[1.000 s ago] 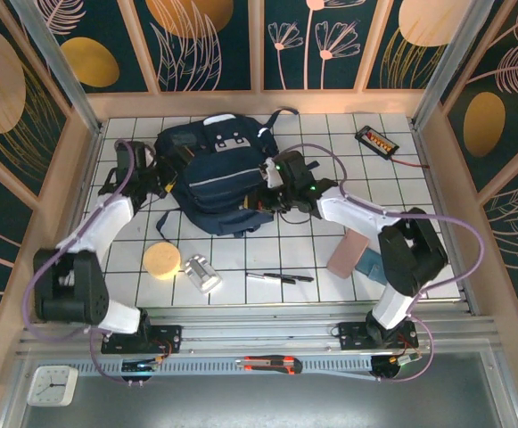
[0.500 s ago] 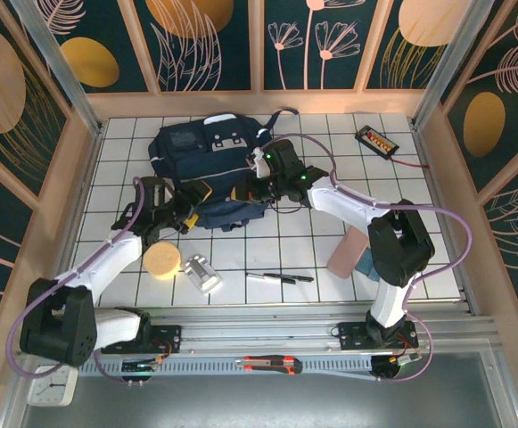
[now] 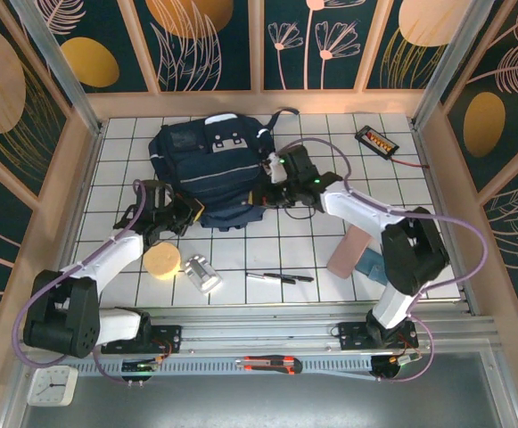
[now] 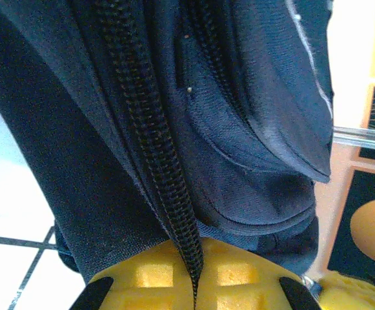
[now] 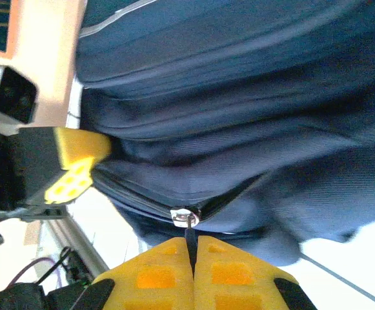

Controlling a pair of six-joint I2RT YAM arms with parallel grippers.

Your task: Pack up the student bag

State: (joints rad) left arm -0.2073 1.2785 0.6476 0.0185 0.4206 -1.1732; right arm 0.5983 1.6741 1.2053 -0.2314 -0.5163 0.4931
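White gridded tabletop (image 3: 330, 241) carries the student bag (image 3: 209, 165), lying flat. At the bag's left corner, left fingers (image 4: 155, 278) pinch its zipper track (image 4: 155, 161), apparently; right fingers (image 5: 226, 278) clamp the zipper pull (image 5: 186, 216). Packing seems barely begun: pen (image 3: 281, 277), silver metal device and yellow disc (image 3: 162, 259) lie before the bag.

Student bag (image 3: 214, 165): matt navy woven cloth, fine twill grain. Zip tape (image 4: 152, 129): coarse black ribbed weave. Zip slider (image 5: 184, 216): bright bare metal. Right fingers (image 5: 168, 274): yellow plastic, matt, waffle-moulded. Counter (image 3: 241, 245): white tiles, smooth, slight sheen.
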